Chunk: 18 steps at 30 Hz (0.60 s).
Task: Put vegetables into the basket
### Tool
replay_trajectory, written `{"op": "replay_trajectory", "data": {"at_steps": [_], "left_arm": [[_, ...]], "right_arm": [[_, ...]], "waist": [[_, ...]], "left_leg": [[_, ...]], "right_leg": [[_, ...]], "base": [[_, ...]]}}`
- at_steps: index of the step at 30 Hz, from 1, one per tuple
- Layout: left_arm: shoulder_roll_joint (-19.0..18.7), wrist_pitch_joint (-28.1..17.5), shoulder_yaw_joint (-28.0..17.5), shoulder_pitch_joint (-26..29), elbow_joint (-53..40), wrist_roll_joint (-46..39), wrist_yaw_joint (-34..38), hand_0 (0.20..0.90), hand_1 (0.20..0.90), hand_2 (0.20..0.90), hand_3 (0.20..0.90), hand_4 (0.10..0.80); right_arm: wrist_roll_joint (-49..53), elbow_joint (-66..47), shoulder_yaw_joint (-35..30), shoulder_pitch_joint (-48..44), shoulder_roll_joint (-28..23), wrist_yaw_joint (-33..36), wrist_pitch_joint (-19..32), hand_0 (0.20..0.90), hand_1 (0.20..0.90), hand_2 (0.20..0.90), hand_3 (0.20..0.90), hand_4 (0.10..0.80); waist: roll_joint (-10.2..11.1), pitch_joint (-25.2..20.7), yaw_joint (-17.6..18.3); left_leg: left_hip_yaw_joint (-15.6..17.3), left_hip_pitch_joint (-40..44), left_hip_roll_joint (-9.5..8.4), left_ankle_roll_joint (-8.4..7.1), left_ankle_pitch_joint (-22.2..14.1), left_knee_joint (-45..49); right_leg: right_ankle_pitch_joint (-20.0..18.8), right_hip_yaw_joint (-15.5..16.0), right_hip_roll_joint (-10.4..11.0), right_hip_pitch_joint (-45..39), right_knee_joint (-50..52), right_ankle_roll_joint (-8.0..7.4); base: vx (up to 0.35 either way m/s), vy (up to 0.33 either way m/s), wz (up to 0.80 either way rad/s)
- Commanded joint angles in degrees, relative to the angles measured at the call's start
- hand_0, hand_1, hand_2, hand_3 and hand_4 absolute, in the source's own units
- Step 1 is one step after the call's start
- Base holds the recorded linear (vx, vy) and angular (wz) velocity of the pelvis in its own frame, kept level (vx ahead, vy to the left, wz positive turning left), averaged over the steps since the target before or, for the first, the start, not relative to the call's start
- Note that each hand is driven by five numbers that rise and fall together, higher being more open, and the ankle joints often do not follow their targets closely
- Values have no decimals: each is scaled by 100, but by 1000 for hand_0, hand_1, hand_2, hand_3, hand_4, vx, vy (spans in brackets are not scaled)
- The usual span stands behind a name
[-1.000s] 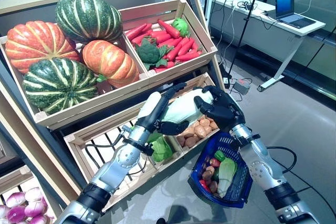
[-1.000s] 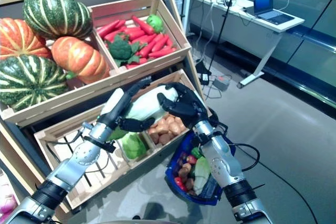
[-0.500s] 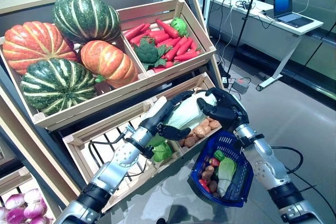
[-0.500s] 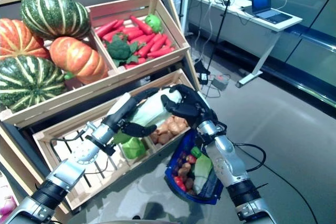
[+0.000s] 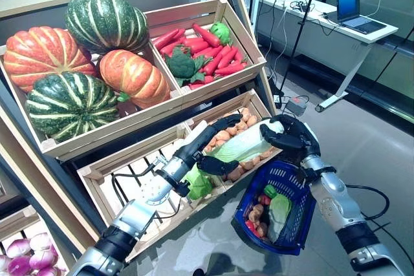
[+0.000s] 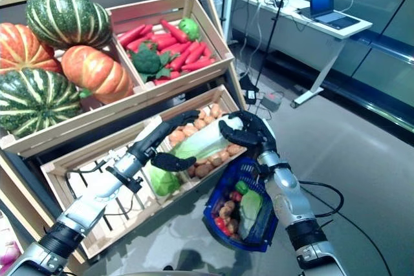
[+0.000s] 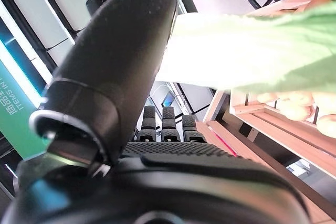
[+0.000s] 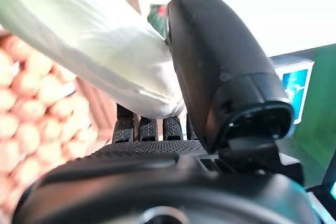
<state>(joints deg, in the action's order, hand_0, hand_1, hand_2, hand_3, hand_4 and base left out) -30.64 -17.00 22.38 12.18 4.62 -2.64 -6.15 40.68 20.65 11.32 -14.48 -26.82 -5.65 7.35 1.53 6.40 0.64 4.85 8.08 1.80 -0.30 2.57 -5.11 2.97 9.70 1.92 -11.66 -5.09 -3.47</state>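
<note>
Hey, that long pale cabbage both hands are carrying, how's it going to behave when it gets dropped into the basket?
The cabbage spans straight between the left hand and right hand, so it is probably fairly stiff. Longer than the basket is wide, it may tip or stick out.

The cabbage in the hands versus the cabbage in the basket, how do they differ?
The held cabbage hangs level over the potato crate, steadied by the left hand and gripped by the right hand; the basket cabbage lies loose among other vegetables in the basket. The held one looks bigger. Both are pale green with white stems.
</note>
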Motion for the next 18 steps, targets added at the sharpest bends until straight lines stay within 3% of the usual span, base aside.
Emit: {"op": "replay_trajectory", "data": {"at_steps": [1,11,18], "left_arm": [[5,-523,18,842,-73,-330,170,900,900,900,900,800],[-159,-451,-119,790,133,-182,481,900,900,900,900,800],[-292,-378,-490,520,618,-300,822,900,900,900,900,800]], "right_arm": [[46,148,-654,-909,-299,130,817,300,300,300,300,400],[63,662,-931,-642,-521,184,834,300,300,300,300,400],[19,832,-1268,-305,-782,177,892,300,300,300,300,400]], "waist": [[0,-376,-62],[13,-350,-48],[23,-314,-11]], "left_leg": [[20,243,-86,177,-829,11],[61,250,-64,158,-832,11],[130,257,-44,147,-819,11]], "right_leg": [[-2,-10,-6,55,9,171],[-13,3,-11,56,9,168],[-39,-55,-22,76,9,171]], "base": [[0,0,0],[0,0,0],[0,0,0]]}}
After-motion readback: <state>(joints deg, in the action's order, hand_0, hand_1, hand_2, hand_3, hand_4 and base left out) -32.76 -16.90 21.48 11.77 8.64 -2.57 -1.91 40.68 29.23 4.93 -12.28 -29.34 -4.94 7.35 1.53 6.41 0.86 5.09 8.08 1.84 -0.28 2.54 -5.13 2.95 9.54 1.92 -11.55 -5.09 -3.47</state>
